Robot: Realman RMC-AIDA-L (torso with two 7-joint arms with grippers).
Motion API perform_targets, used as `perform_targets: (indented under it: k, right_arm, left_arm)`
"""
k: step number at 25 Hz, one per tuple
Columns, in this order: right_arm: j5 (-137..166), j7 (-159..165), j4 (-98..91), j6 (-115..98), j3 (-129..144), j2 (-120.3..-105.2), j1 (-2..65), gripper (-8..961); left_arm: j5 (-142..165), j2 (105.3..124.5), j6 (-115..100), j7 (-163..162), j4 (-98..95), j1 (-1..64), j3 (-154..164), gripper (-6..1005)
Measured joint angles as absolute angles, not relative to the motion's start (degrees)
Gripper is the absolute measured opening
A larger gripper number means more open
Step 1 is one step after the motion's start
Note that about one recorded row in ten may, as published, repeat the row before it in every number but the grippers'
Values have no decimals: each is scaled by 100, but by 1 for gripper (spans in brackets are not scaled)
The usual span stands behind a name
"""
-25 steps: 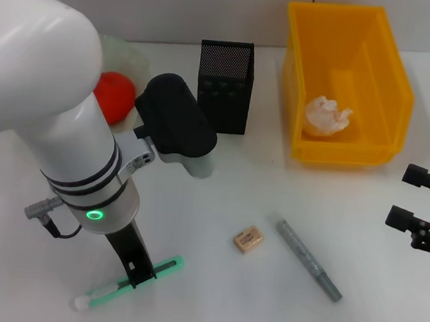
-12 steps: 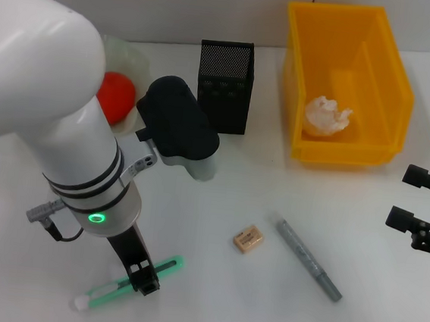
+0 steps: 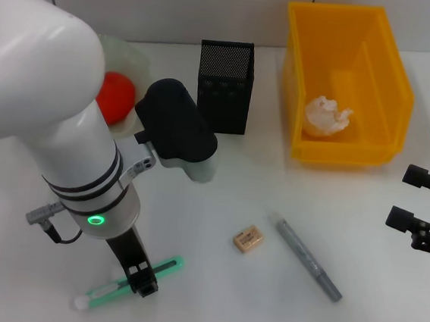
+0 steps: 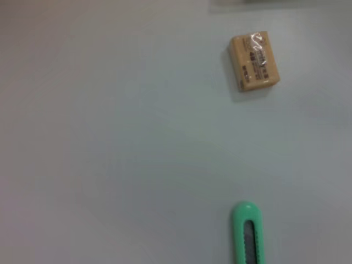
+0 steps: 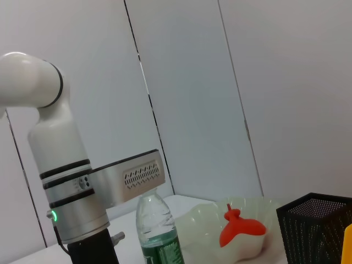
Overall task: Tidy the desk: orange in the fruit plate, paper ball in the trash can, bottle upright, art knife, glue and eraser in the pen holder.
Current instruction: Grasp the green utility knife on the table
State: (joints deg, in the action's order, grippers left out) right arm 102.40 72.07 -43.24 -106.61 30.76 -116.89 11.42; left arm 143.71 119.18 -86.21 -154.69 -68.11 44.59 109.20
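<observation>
Dark print on the wrapper of the tan eraser (image 4: 254, 60) lying on the desk (image 4: 121, 143), too small to make out, green label on the bottle (image 5: 160, 234) with nothing legible, no other readable text, numbers or signs

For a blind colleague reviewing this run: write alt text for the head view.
The left gripper is down on a green art knife at the near left of the white desk; the right gripper waits at the right edge. An eraser and grey pen lie mid-desk, a paper ball sits in the yellow bin, beside a black mesh holder.
</observation>
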Motion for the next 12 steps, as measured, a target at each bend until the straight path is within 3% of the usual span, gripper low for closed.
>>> perform_targets:
  k: [12]
  right_arm:
    - [10239,7207,-4324,-10661,3076,-11689,1142,788]
  left_arm:
    - [14420,11918,-8572,-15515,-6862,4458,11163,408]
